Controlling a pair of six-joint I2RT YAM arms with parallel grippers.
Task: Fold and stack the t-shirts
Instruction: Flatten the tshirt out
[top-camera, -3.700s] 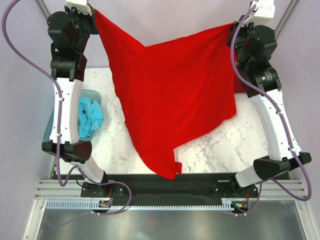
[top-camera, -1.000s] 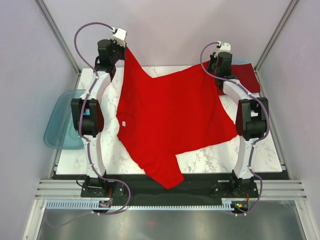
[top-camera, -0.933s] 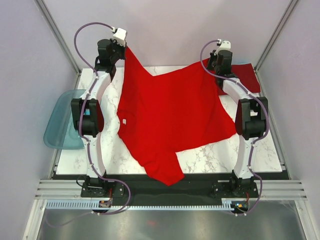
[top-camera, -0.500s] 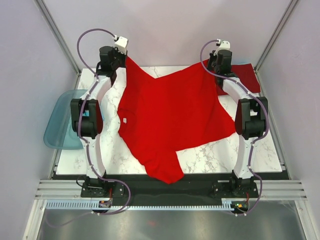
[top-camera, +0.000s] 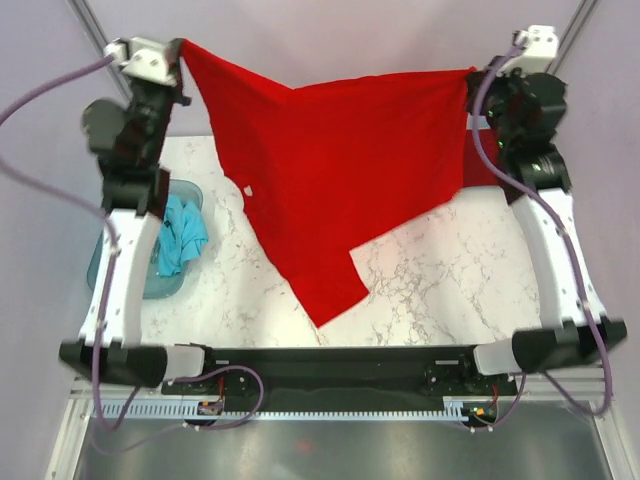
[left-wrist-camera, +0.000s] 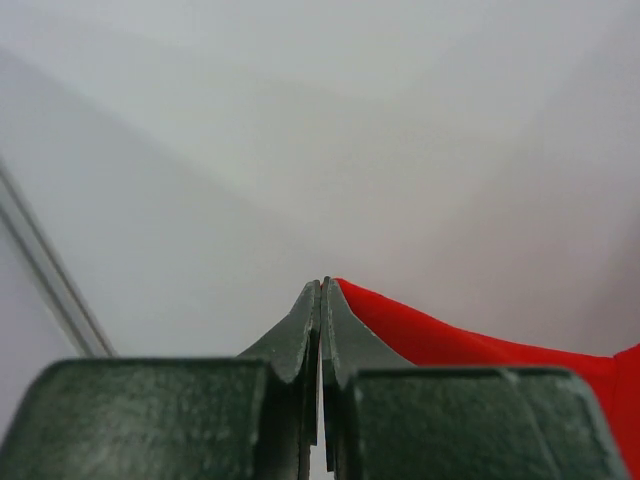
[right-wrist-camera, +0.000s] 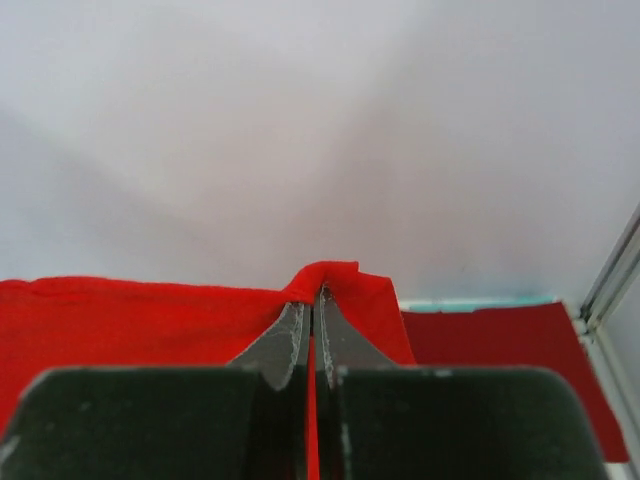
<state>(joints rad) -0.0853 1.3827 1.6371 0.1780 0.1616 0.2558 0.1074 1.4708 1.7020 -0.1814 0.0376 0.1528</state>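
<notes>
The left jaws are pinching one top corner of the bright red t-shirt (top-camera: 340, 170) and the right jaws the other — both pressed tight on cloth — so it is hanging spread above the marble counter (top-camera: 440, 290), its lowest tip pointing toward the near edge. A teal-blue tee (top-camera: 182, 235) is lying bunched in the blue tub (top-camera: 168, 285); a crimson tee (right-wrist-camera: 500, 345) is lying at the far right.

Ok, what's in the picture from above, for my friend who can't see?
Two robot arms hold a bright red t-shirt spread above a marble table, the left gripper and right gripper each shut on a corner. A teal-blue t-shirt lies crumpled in a blue tub at left.
</notes>
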